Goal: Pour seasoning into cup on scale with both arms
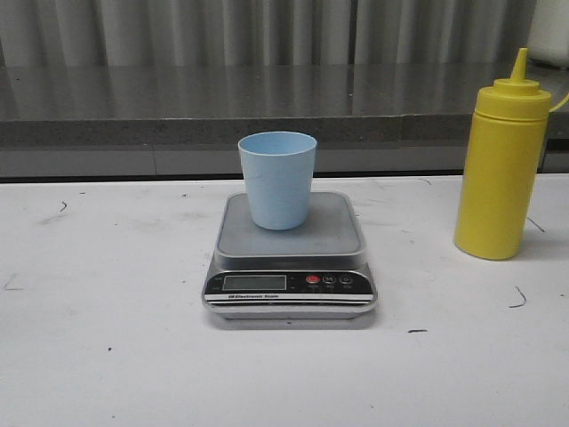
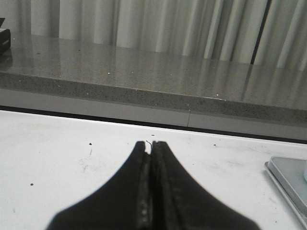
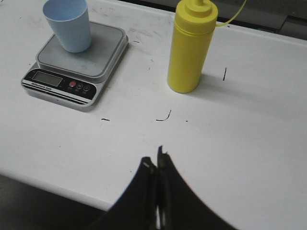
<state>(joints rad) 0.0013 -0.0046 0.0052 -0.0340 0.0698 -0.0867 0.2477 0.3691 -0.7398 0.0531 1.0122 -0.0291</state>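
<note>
Seasoning bottle [image 3: 191, 47] upright on white table [image 1: 107, 356], well apart from right gripper [image 3: 155, 160], out ahead of its closed tips with bare tabletop between. In front view, bottle [image 1: 500, 169] at right of scale [image 1: 290, 258], near but not touching. Nozzle pointed up, thin yellow tether trailing off from the neck; cap itself not made out.

Cup [image 1: 276, 180] upright on scale's steel platform, toward the rear of it, mouth open. Inside of cup not visible from any view; contents cannot be told. Scale's LCD and red button facing forward; reading illegible. Only a corner of scale [image 2: 288, 179] seen in left wrist view, off to one side of left gripper [image 2: 149, 143], well apart.

Left gripper: fingers [image 2: 136, 182] pressed together, no gap, holding nothing, above bare table. Right gripper: fingers [image 3: 170, 187] likewise closed tip to tip, holding nothing, touching no object. Grey stone ledge [image 1: 178, 107] and curtain [image 1: 267, 31] behind table.
</note>
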